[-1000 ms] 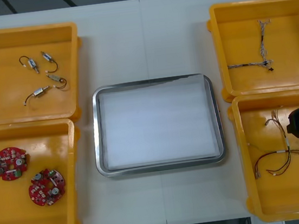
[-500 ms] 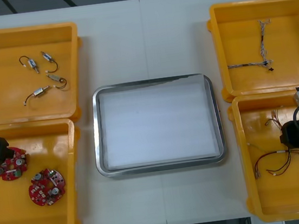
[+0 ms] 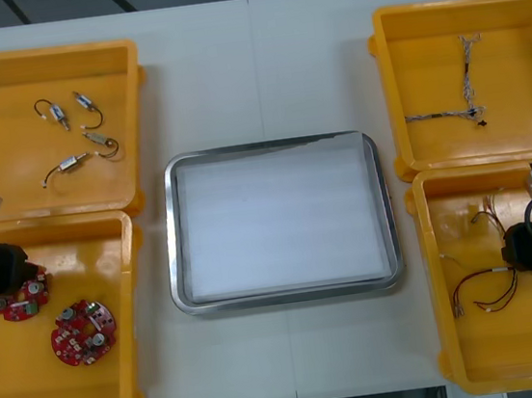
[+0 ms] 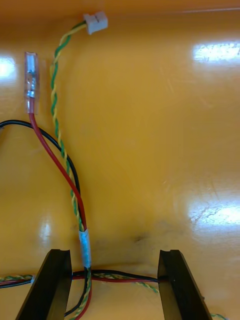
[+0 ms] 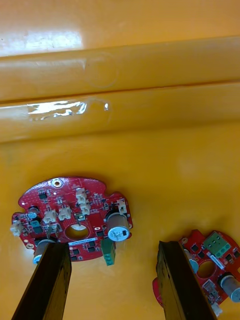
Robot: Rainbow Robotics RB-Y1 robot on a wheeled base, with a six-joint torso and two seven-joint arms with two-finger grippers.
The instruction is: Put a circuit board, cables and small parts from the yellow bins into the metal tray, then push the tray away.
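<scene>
Your left gripper (image 5: 112, 247) hangs over the near left bin (image 3: 96, 395), fingers wide. The board (image 5: 75, 217) lies off-centre with one finger over its rim, so shift sideways. Your right gripper (image 4: 114, 255), in the near right bin (image 3: 517, 343), fingers wide, straddles cables (image 4: 120, 276) running across the gap.
</scene>
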